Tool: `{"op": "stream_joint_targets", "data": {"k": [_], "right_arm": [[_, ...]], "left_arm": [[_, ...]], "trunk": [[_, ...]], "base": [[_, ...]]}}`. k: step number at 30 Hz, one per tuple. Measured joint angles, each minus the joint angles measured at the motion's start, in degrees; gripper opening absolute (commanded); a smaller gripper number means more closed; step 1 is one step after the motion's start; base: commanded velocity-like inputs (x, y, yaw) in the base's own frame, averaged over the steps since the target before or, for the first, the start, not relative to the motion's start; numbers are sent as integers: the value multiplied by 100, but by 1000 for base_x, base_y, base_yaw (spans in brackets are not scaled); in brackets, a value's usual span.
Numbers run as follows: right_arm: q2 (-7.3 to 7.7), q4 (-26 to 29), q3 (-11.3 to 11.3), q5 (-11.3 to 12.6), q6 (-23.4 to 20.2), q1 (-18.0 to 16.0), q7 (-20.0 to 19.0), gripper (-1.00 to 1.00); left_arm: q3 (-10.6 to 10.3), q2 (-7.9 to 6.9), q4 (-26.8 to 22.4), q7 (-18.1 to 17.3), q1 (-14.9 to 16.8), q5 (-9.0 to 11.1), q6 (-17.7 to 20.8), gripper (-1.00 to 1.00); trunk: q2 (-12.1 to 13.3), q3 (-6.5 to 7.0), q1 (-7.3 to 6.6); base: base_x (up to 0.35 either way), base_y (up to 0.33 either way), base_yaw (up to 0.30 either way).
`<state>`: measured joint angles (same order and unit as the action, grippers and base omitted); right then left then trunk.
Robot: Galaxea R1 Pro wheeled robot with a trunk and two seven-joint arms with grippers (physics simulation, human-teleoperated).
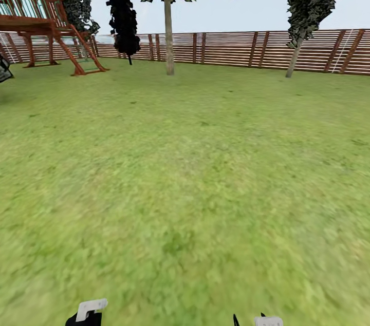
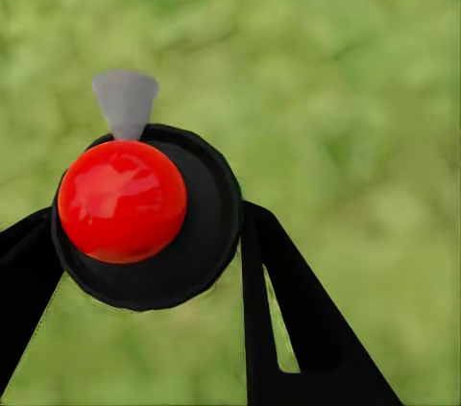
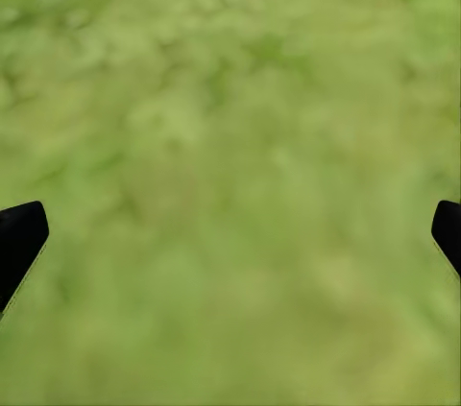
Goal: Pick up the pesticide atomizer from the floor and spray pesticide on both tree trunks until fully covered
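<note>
I am holding the pesticide atomizer (image 2: 144,214) in the left tool (image 2: 144,262), its two black fingers closing against the sides of the round black body, so the bottle is riding with me off the floor (image 1: 185,187) rather than lying on it. I am keeping it low, with the left wrist camera looking straight down onto its top, so the grip stays steady while I am crossing the lawn. From that angle it is showing a glossy red ball cap sitting on a black disc, with a small grey nozzle poking out from one edge. The right tool (image 3: 230,233) is hanging wide open over bare grass, carrying nothing; I am leaving it free.

In the head view I am facing two trees, well apart from me near the wooden fence (image 1: 231,49): the nearer trunk (image 1: 169,33) standing almost straight, the other trunk (image 1: 294,61) leaning. I am judging that no spraying is under way yet and that I need to close in first.
</note>
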<state>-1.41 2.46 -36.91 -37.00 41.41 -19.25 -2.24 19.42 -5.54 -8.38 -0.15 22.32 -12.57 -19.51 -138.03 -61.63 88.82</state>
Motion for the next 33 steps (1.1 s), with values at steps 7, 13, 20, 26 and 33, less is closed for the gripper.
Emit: {"op": "stream_joint_targets", "data": {"k": [7, 13, 20, 26, 33], "right_arm": [[-2, 0, 0, -1, 3, 0, -2, 100], [0, 0, 0, -1, 3, 0, 2, 100], [0, 0, 0, -1, 3, 0, 2, 100], [0, 0, 0, 0, 2, 0, -2, 100], [-3, 0, 0, 0, 1, 0, 0, 100]], "left_arm": [[0, 0, -1, 0, 0, 0, 0, -100], [0, 0, 1, 0, 0, 0, 0, -100], [0, 0, 0, 0, 0, 0, 0, -100], [0, 0, 2, 0, 0, 0, 0, -100], [0, 0, -1, 0, 0, 0, 0, -100]], "trunk": [[0, 0, 0], [0, 0, 0], [0, 0, 0], [0, 0, 0], [0, 0, 0]], "base": [[339, 0, 0], [339, 0, 0], [339, 0, 0], [339, 0, 0], [339, 0, 0]]}}
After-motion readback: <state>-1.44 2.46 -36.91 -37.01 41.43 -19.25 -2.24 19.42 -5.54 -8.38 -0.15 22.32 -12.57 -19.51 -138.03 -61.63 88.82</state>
